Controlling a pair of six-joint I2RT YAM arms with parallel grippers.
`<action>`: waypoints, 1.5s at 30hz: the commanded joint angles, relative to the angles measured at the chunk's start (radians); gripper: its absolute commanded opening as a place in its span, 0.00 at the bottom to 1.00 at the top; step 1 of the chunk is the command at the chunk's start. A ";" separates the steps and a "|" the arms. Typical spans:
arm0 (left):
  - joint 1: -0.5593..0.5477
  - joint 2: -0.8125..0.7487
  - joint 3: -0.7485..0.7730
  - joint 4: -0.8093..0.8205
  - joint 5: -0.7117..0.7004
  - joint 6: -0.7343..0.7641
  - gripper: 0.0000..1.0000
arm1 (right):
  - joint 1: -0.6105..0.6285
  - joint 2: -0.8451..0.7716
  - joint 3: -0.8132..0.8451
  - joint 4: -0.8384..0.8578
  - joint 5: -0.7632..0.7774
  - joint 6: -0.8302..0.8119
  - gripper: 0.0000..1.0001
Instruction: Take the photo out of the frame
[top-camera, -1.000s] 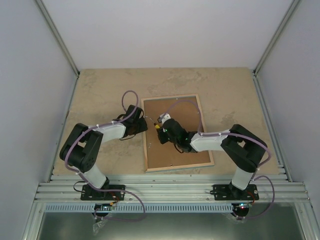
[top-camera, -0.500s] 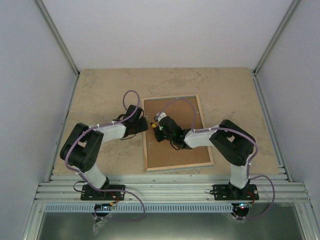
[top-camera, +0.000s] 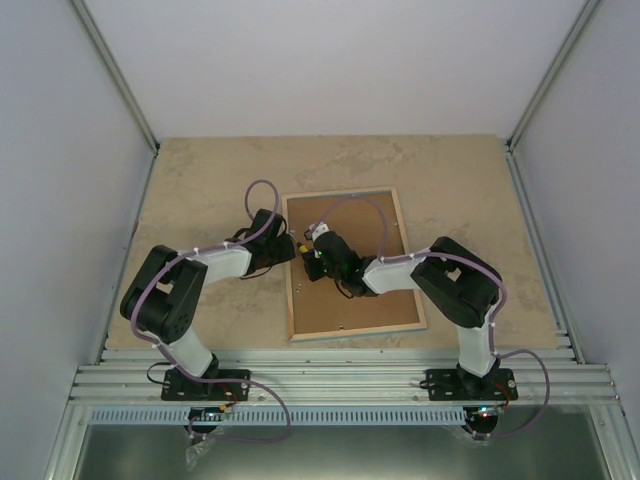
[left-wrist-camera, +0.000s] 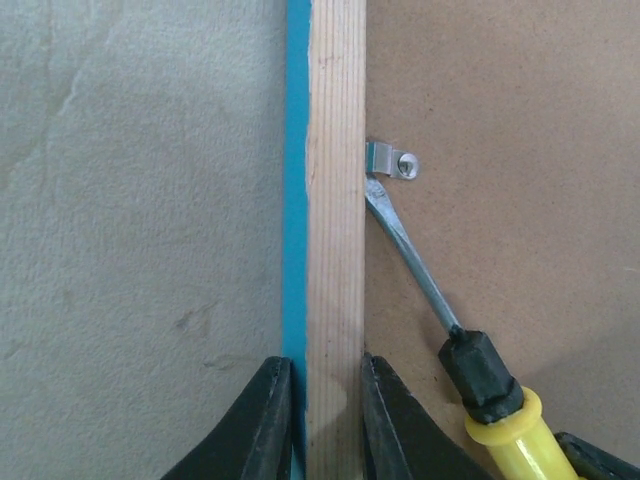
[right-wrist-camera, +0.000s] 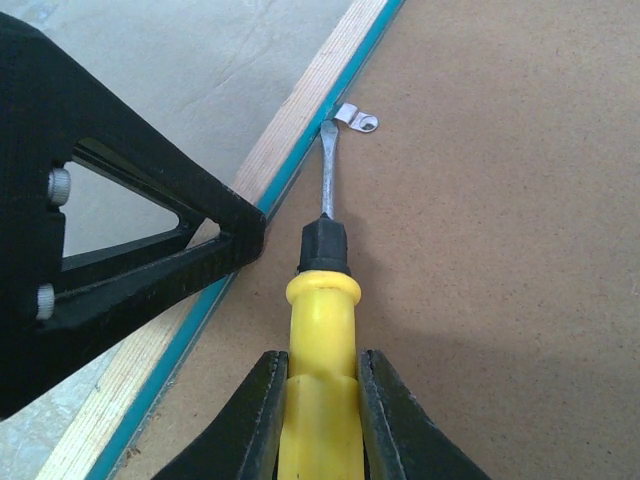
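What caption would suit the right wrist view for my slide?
Right tool holds a yellow screwdriver, tip at the metal clip between frame and brown backing.

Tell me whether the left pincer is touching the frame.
Touching. In the left wrist view the left pincer straddles the frame, with a finger pressed against each side of its wooden rail and no gap showing.

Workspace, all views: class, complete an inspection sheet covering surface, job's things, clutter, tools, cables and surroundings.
Surface: beige mottled table.
Job's things: frame lies face down, brown backing in place; photo not seen.
Clutter: nothing seen.
Tools: left tool clamps the frame's wooden rail; right tool holds a yellow screwdriver, tip at a metal clip.
Cables: purple cables loop along both arms.
Surroundings: white walls.
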 joint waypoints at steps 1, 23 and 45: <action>0.001 0.036 -0.033 -0.049 0.041 0.006 0.00 | -0.003 0.046 0.023 0.004 0.028 0.041 0.00; -0.018 0.043 -0.049 -0.002 0.136 -0.001 0.00 | -0.037 0.130 0.083 0.240 0.086 0.178 0.01; -0.018 0.005 -0.069 0.003 0.076 -0.034 0.00 | -0.119 0.035 0.055 0.228 -0.105 0.155 0.00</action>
